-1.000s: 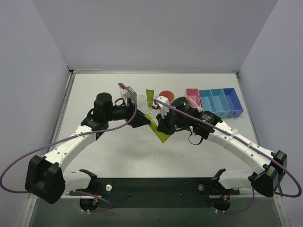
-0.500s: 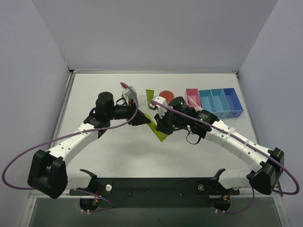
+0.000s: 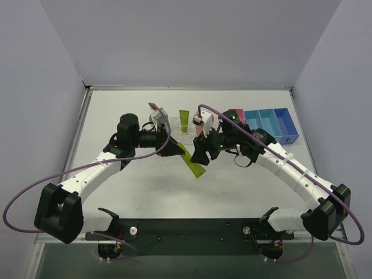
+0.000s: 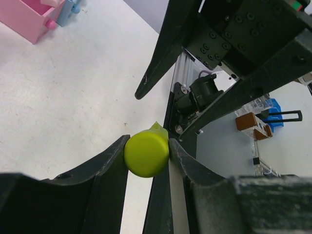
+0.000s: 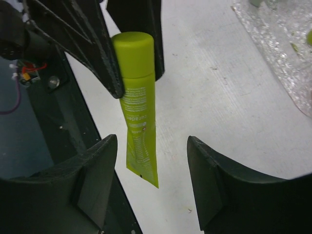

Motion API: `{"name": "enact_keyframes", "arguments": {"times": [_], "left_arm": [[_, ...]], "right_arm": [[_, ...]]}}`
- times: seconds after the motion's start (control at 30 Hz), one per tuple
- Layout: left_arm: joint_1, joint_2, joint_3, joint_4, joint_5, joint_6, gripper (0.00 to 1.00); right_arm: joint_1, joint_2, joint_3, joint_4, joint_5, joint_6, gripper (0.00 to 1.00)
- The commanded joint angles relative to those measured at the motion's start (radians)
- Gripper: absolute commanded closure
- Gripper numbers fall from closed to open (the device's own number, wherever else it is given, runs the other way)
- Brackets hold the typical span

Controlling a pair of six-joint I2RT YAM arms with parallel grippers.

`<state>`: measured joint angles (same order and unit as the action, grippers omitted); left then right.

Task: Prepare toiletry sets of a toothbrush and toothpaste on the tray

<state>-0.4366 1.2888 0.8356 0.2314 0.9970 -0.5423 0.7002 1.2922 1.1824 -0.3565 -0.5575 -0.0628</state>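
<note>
- the left gripper is clenched on the round cap of a lime-green tube, one finger pressed against each side of the cap.
- from above, the left gripper holds this lime-green tube at a slant over the table, cap end toward the left arm and flat tail pointing to the near side.
- the tail hangs clear of the table.
- the right gripper is released: its two fingers stand wide apart on either side of the tube's tail, with a gap showing on both sides.
- in the right wrist view the lime-green tube hangs cap up between the left gripper's dark fingers, its printed flat body tapering downward.
- from above, the right gripper sits just beside the tube, close to the left gripper, and the two arms meet near the middle of the table.
- the tray, clear and bumpy, lies just beyond the two grippers; its corner also shows in the right wrist view.
- a second lime-green tube rests at the far part of the tray.
- a pink bin and blue bins stand in a row to the right of the tray, the pink one partly hidden by the right arm.
</note>
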Motion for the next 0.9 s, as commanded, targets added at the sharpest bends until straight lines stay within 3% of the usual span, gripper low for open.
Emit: {"name": "enact_keyframes", "arguments": {"times": [0.0, 0.13, 0.43, 0.57, 0.83, 0.87], "left_arm": [[0.006, -0.046, -0.015, 0.137, 0.094, -0.013, 1.0], [0.004, -0.055, -0.021, 0.149, 0.1, -0.016, 1.0], [0.002, -0.077, -0.033, 0.19, 0.131, -0.036, 1.0], [0.004, -0.082, -0.033, 0.192, 0.131, -0.036, 1.0], [0.004, -0.091, -0.036, 0.197, 0.121, -0.036, 1.0], [0.004, -0.091, -0.038, 0.198, 0.121, -0.036, 1.0]], "right_arm": [[-0.008, 0.01, 0.049, 0.007, -0.222, 0.021, 0.46], [-0.007, 0.047, 0.062, -0.002, -0.297, 0.029, 0.46], [-0.01, 0.102, 0.062, -0.009, -0.298, 0.027, 0.49], [-0.008, 0.114, 0.066, -0.007, -0.331, 0.04, 0.61], [-0.01, 0.124, 0.065, -0.004, -0.38, 0.061, 0.74], [-0.01, 0.124, 0.065, -0.001, -0.381, 0.063, 0.8]]}}
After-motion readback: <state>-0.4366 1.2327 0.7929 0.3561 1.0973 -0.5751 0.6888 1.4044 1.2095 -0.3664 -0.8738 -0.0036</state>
